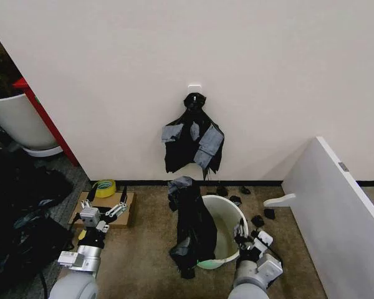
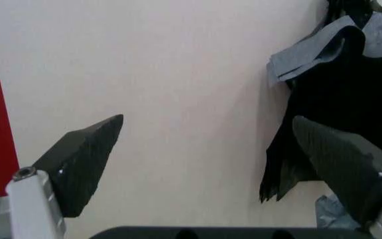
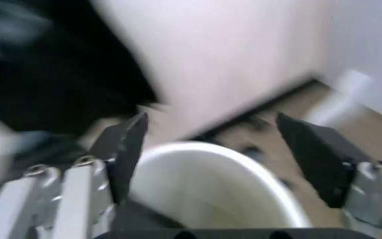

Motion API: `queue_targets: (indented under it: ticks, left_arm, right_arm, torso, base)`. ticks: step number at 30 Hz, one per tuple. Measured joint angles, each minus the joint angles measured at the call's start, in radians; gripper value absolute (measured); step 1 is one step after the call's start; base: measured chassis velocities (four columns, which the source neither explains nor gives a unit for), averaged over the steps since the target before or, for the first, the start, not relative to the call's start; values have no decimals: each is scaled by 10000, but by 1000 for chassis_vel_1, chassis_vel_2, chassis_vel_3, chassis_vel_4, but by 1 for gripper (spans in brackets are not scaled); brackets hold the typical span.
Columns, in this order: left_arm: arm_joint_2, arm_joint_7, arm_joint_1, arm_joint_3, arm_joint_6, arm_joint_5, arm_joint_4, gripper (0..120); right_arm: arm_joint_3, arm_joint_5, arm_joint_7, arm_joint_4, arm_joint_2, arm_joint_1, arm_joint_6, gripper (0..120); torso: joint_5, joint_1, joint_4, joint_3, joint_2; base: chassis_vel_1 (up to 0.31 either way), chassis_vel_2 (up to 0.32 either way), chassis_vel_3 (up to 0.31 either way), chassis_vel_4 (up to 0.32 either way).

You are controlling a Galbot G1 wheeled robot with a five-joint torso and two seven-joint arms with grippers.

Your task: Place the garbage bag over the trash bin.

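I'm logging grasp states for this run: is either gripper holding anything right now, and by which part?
Nothing is held. The left gripper and right gripper are both open and empty; the garbage bag hangs draped over the trash bin rim.

Crinkled black plastic garbage bag (image 1: 192,224) drapes the smooth cream plastic trash bin (image 1: 227,227) on matt brown carpet (image 1: 146,249).

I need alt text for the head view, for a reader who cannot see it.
A black garbage bag hangs over the near-left rim of a white trash bin on the floor by a wall. The right claw, open, sits beside the bin; the left claw, open, is farther left.
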Motion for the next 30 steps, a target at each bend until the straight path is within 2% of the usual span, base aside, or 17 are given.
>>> queue_targets:
  ticks: [2,4,7,12,19,23,30]
  left_arm:
    - [0,-2,-16,16,15,4,9,100]
    - [-5,-28,-53,44,75,7,14,100]
    - [-16,-75,-82,66,161,15,40,100]
    - [-13,-164,-118,66,218,92,180,100]
    - [-103,-296,-199,110,372,173,350,100]
    - [-124,-365,-274,187,470,181,453,100]
    - [-164,-569,-374,341,731,39,471,100]
  right_arm:
    - [-155,-45,-391,136,-163,30,-26,80]
    - [-485,-134,-1237,423,-573,151,-345,88]
    - [-968,-494,-1793,661,-1205,486,-1878,98]
    - [-1354,-596,-2143,625,-1683,1033,-3084,100]
    - [-1893,-194,-3039,505,-1962,2048,-3305,100]
    - [-2273,27,-2882,357,-2022,2774,-4271,100]
    - [-2597,78,-2254,-23,-1744,3312,-5352,100]
  torso:
    - [0,0,0,0,0]
    - [0,0,1,0,0]
    - [0,0,1,0,0]
    - [1,0,1,1,0]
    - [0,0,0,1,0]
    - [-1,0,2,1,0]
    - [1,0,1,1,-1]
  base:
    - [0,0,0,0]
    - [0,0,0,0]
    - [0,0,0,0]
    - [0,0,0,0]
    - [0,0,0,0]
    - [0,0,0,0]
    - [0,0,0,0]
